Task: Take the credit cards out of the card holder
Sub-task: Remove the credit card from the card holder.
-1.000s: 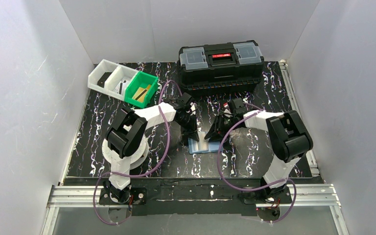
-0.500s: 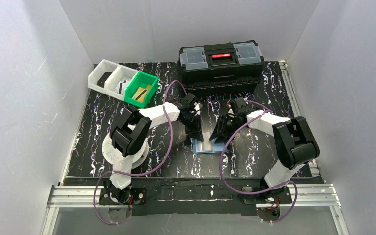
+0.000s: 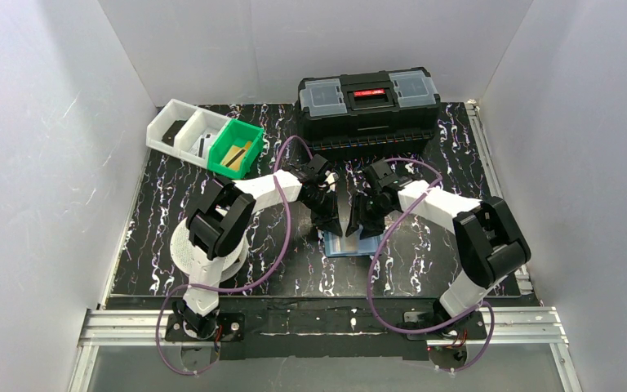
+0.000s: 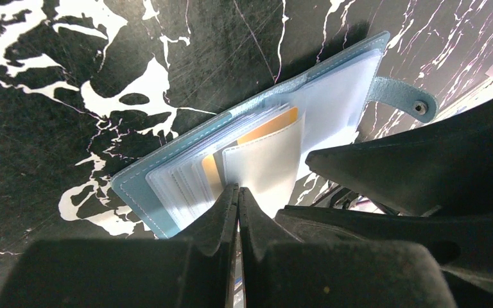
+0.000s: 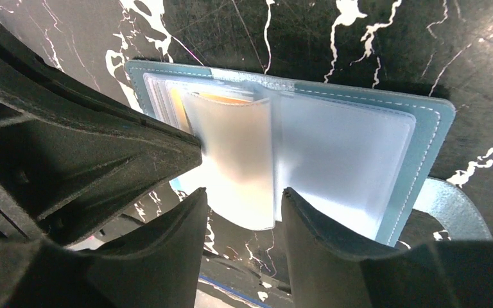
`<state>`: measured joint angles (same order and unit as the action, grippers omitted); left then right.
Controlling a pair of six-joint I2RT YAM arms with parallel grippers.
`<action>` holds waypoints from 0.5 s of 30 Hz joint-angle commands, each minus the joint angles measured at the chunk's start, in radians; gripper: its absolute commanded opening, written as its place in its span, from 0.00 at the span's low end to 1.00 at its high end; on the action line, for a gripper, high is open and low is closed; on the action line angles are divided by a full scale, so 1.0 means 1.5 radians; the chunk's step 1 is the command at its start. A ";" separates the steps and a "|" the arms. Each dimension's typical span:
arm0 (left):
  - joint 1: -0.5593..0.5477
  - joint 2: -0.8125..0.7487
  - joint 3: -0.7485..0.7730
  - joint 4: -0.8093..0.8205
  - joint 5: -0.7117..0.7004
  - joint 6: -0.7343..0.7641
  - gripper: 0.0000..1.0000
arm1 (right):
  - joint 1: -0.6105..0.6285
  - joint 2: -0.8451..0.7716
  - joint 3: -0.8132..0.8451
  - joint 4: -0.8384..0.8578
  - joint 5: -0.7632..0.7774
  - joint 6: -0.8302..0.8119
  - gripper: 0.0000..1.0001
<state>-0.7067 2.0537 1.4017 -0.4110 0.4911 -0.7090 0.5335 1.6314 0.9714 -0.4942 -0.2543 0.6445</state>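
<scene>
Card holder (image 5: 359, 151) lies open flat on the black, white-veined table (image 4: 70, 64), right at both sets of fingertips. It has a pale blue stitched cover, a stack of frosted clear plastic sleeves (image 5: 231, 160), and a tab strap (image 4: 395, 96) with a round snap. An orange-tan card (image 4: 269, 125) sits sleeved just ahead of the left gripper (image 4: 238, 192), whose jaws are pressed together at the sleeve edge; can't tell if anything's pinched. Right gripper (image 5: 242, 205): jaws partly apart, one curled sleeve standing in the gap, nothing gripped.

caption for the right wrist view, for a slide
Right gripper open at a lifted frosted sleeve of the open blue card holder, orange card showing behind it.
</scene>
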 commanded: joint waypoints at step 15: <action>-0.006 0.017 -0.002 -0.023 -0.021 0.009 0.00 | 0.063 0.085 0.092 -0.092 0.132 -0.025 0.29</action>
<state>-0.7071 2.0544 1.4017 -0.4110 0.4923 -0.7139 0.6243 1.7405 1.0866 -0.6056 -0.0933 0.6189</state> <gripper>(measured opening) 0.007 0.358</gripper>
